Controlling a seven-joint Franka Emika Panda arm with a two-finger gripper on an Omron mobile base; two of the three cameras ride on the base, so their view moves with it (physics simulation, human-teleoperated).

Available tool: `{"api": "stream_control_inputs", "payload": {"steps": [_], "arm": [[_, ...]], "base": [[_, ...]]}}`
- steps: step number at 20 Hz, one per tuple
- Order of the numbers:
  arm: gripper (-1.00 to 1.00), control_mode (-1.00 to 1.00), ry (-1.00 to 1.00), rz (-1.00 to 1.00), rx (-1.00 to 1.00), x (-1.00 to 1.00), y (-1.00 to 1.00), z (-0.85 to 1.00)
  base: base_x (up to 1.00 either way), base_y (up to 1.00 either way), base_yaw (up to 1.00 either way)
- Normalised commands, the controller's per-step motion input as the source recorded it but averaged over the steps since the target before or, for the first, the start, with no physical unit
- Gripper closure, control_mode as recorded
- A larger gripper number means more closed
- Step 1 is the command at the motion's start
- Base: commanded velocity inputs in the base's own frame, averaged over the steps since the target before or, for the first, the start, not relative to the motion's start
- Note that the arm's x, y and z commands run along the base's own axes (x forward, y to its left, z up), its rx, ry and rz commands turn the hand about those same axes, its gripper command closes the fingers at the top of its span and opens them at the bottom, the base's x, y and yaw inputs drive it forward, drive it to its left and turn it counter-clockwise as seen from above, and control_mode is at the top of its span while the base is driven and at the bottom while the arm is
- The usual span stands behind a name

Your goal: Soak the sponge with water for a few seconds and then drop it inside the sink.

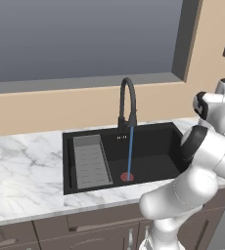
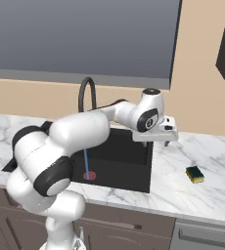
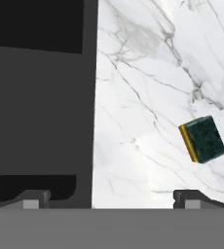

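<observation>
sponge [image 3: 203,139] lies flat on counter [image 3: 143,87], green side up.

In the right base view, the white arm [image 2: 80,132] hides the left part of the sink [image 2: 129,171], the foot of the faucet [image 2: 86,90] and the top of the water [image 2: 86,163]. In the hand view, the sink's basin is cut off by the left edge.
</observation>
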Motion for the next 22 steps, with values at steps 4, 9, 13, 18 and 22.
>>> {"api": "stream_control_inputs", "payload": {"steps": [4,9,13,18,22], "arm": [[-1.00,-1.00,0.00,0.03,0.00,0.00,-0.10,-0.26],[-1.00,-1.00,0.00,0.03,0.00,0.00,-0.12,-0.33],[-1.00,-1.00,0.00,0.04,0.00,0.02,-0.15,-0.30],[-1.00,-1.00,0.00,0.04,0.00,0.02,-0.14,-0.22],[-1.00,-1.00,0.00,0.04,0.00,0.00,-0.19,-0.01]], "base": [[0.00,0.00,0.00],[0.00,0.00,0.00],[0.00,0.00,0.00],[0.00,0.00,0.00],[0.00,0.00,0.00]]}}
